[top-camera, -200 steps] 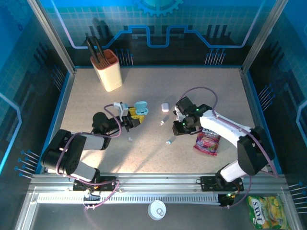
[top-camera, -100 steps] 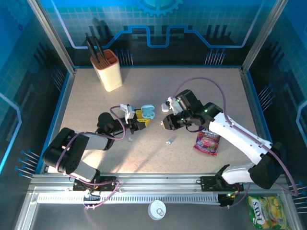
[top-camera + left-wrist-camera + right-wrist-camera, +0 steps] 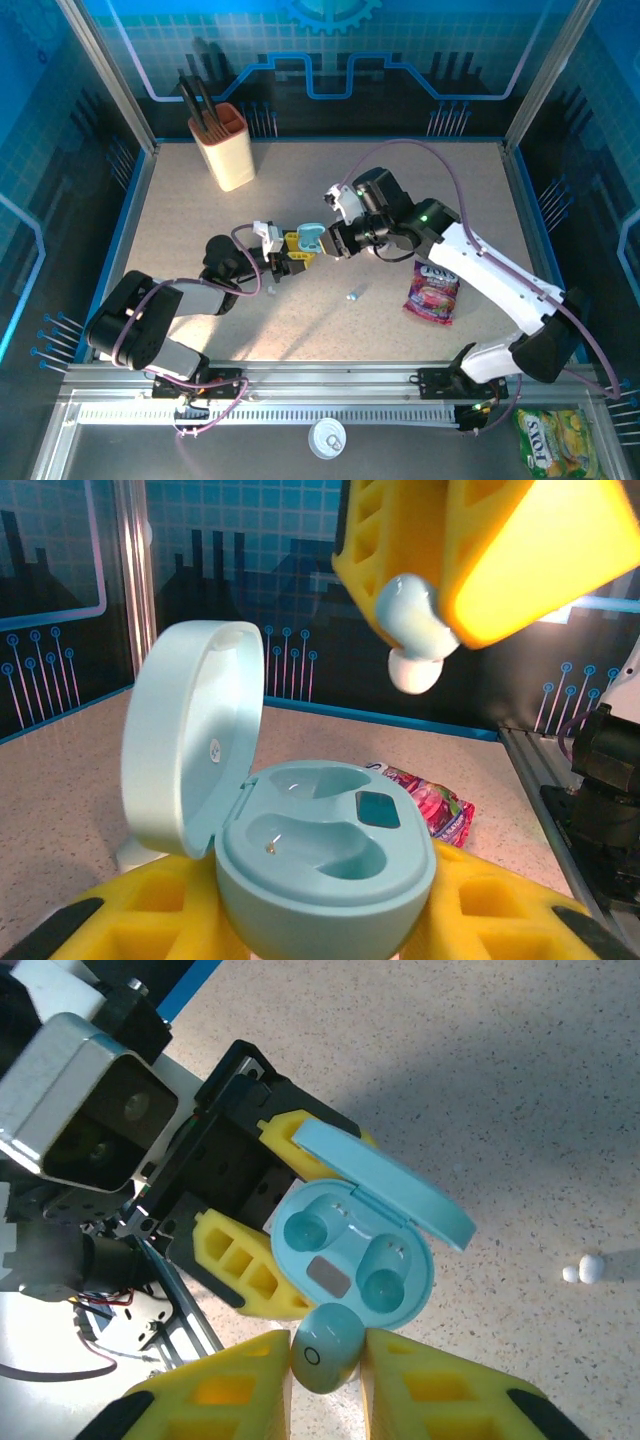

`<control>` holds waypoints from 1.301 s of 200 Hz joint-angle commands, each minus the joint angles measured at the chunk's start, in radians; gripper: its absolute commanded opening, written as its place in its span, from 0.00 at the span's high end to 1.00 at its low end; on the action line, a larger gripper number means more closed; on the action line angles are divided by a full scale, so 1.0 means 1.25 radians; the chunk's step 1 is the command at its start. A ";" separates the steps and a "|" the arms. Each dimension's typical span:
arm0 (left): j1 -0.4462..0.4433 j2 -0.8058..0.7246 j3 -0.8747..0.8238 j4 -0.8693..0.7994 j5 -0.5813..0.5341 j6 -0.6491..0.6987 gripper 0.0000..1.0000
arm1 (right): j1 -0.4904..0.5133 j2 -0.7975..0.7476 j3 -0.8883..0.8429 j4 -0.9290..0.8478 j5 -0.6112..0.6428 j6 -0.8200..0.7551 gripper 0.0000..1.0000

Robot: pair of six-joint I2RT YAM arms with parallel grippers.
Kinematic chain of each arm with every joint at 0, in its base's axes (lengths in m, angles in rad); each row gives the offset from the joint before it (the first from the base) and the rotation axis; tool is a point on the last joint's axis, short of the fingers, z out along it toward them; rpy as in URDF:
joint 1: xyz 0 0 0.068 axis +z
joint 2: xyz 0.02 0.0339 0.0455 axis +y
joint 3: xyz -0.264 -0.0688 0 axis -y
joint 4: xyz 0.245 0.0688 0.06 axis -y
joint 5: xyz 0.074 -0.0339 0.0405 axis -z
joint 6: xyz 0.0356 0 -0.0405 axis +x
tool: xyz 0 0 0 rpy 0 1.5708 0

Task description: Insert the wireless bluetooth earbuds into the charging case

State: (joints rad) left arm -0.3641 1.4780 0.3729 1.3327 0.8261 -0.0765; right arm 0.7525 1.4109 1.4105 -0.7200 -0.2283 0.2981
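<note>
Swinging leftward since a second ago, the right gripper (image 3: 336, 240) now reaches across, pinching a light-blue earbud (image 3: 324, 1358) just short of the charging case (image 3: 355, 1255). Facing it, the left gripper (image 3: 290, 250) clamps the open case. Both wells are empty, so nothing is seated yet. Off to the right gripper's side, probably another bud (image 3: 582, 1268) lies on the worktop (image 3: 520, 1110).

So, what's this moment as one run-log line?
left jaws: shut on open charging case | right jaws: shut on light-blue earbud | earbud: above case, not inserted
</note>
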 commanded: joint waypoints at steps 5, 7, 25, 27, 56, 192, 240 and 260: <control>-0.004 -0.019 0.011 0.026 0.029 0.003 0.67 | 0.009 0.025 0.029 -0.017 -0.026 -0.024 0.77; -0.004 -0.018 0.011 0.026 0.030 0.003 0.67 | 0.008 0.026 0.029 -0.017 -0.026 -0.024 0.77; -0.004 -0.019 0.009 0.027 0.034 0.002 0.67 | 0.008 0.036 0.030 -0.014 -0.029 -0.030 0.77; -0.004 -0.018 0.010 0.028 0.034 0.001 0.67 | 0.008 0.038 0.030 -0.014 -0.030 -0.030 0.77; -0.005 -0.021 0.009 0.029 0.041 -0.001 0.67 | 0.009 0.052 0.033 -0.016 -0.022 -0.033 0.77; -0.004 -0.015 0.016 0.054 0.044 -0.022 0.67 | 0.007 0.072 0.034 -0.024 0.016 -0.040 0.63; 0.006 -0.012 0.013 0.054 0.022 -0.015 0.66 | 0.001 -0.003 -0.005 -0.010 0.016 -0.028 0.45; 0.026 -0.013 0.007 0.055 0.014 -0.018 0.67 | 0.001 -0.073 -0.081 0.047 0.016 -0.006 0.37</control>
State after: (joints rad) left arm -0.3580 1.4780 0.3733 1.3571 0.8570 -0.1024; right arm 0.7517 1.4357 1.3899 -0.7116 -0.2146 0.2676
